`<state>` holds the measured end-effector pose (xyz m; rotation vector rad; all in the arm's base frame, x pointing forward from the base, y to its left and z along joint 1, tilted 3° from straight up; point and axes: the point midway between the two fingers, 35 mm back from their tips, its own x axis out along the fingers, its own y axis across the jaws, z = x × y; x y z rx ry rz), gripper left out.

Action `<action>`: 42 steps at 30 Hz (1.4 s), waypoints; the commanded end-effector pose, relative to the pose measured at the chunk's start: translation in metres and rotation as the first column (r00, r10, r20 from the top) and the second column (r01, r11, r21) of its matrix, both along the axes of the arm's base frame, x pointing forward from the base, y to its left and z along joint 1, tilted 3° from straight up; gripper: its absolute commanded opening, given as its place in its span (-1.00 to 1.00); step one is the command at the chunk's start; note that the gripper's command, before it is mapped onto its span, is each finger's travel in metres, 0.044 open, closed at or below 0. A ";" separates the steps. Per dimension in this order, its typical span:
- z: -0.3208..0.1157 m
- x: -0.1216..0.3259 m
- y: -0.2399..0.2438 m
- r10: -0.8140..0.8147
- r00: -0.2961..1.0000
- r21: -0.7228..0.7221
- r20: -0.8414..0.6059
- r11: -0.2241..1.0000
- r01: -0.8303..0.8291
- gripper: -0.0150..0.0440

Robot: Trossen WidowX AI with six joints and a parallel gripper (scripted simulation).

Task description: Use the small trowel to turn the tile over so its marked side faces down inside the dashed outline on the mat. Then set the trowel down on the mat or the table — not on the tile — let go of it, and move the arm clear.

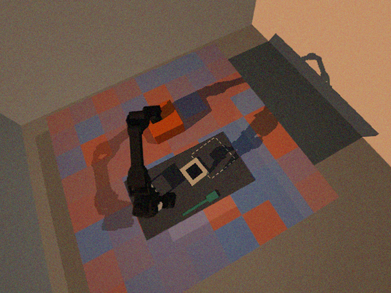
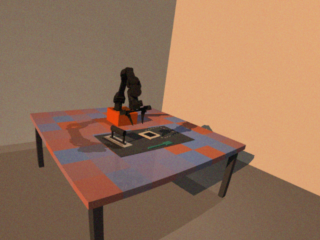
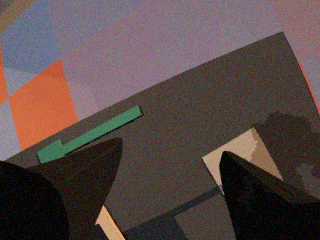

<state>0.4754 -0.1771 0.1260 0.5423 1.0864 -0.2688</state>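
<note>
The tile [image 1: 192, 171] is cream with a dark square mark facing up. It lies flat on the dark mat [image 1: 189, 184], just beside the dashed outline [image 1: 214, 157] and not inside it. The green trowel [image 1: 201, 202] lies on the mat near its front edge, apart from the tile. My gripper [image 2: 136, 116] is open and empty, hanging in the air above the mat's left end. In the wrist view the gripper [image 3: 172, 148] frames bare mat, with the trowel [image 3: 90, 135] beyond the left finger.
The arm stands on an orange block [image 1: 165, 126] behind the mat. A low stand with a dark bar on a cream frame [image 2: 118, 134] sits at the mat's left end, below the gripper. The checkered table top [image 2: 134, 165] extends well in front of the mat.
</note>
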 end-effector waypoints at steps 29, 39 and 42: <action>-0.049 -0.102 -0.048 0.497 0.767 -0.104 -0.405 0.809 -0.579 0.42; -0.066 -0.100 -0.049 0.525 0.751 -0.115 -0.401 0.784 -0.610 0.42; -0.071 -0.100 -0.049 0.533 0.745 -0.118 -0.400 0.776 -0.619 0.42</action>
